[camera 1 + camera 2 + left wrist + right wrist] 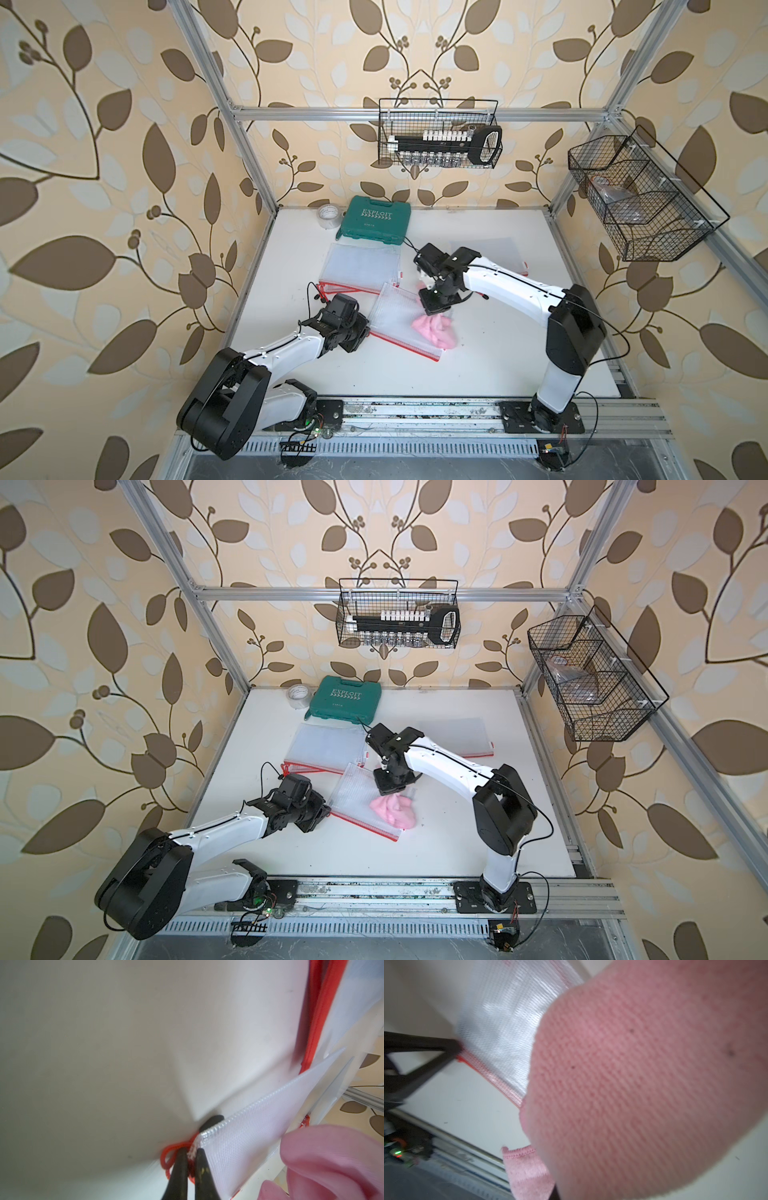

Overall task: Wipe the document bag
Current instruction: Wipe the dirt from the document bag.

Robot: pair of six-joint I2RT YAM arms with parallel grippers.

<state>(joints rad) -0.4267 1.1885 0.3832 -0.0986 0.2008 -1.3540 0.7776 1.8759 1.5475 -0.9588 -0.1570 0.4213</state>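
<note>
Presently, the document bag [397, 318] lies slanted near the middle of the table [498, 365]. The left gripper [190, 1152] is pinched on its zipper-end corner. The right gripper [433, 308] is clamped on a pink cloth [436, 332] hanging over the bag.

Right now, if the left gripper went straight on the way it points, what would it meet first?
The document bag itself: the left gripper is shut on its corner. Further along hangs the pink cloth, probably; depth is unclear.

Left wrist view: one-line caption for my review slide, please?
Left hand shut on a corner of the document bag beside its red cord, pink cloth hanging over the bag, white table beneath.
</note>
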